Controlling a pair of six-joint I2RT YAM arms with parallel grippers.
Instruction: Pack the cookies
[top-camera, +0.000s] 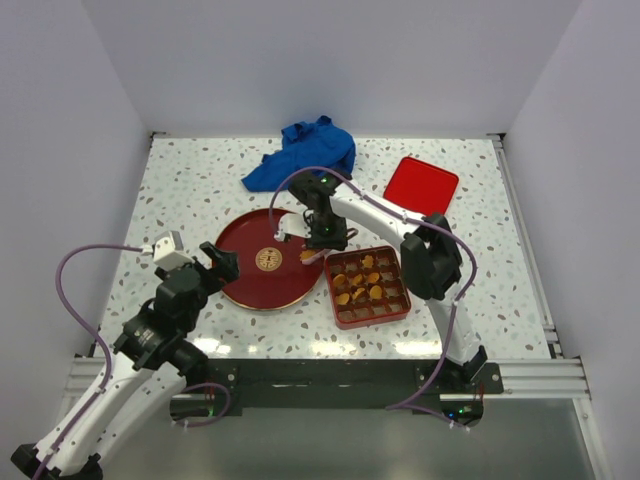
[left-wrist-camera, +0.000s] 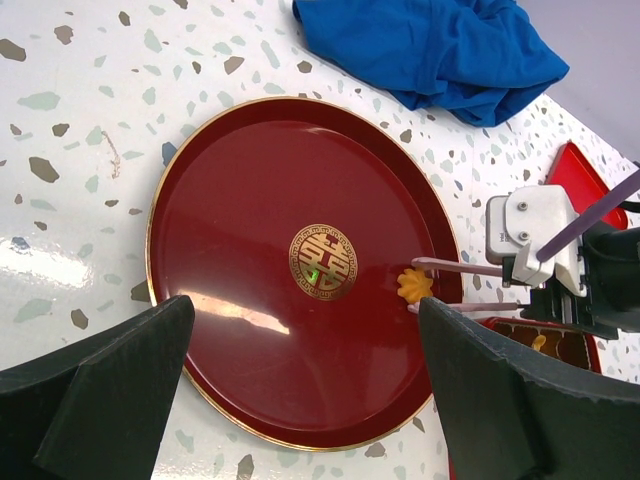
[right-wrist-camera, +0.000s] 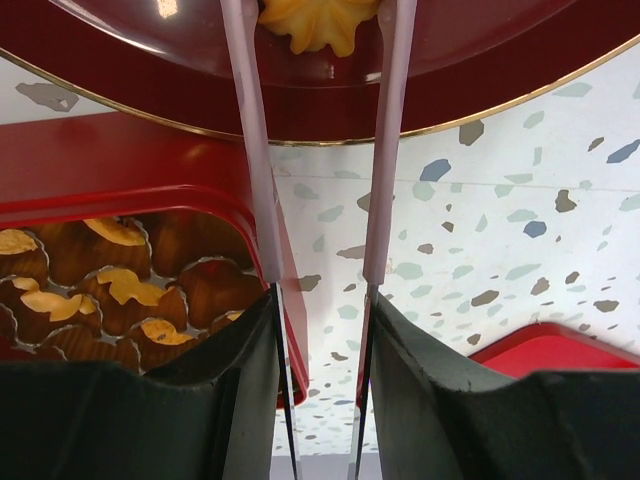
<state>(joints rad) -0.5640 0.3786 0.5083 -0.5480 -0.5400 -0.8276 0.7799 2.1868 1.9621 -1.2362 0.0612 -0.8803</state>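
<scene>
Right now the last flower-shaped cookie (right-wrist-camera: 320, 20) lies on the dark red plate (left-wrist-camera: 250, 200), at 3 o'clock from its gold emblem (left-wrist-camera: 323, 262). It has no long axis to line up with. The right gripper (left-wrist-camera: 413, 286) is the nearer one: its thin pink fingers (right-wrist-camera: 243, 150) bracket the cookie, though I cannot tell whether they pinch it. Seen from above, that arm folds over the compartment box (top-camera: 330, 290), which sits at 4 o'clock from the cookie. The left gripper (top-camera: 215, 262) hangs wide apart at the plate's 9 o'clock edge.
</scene>
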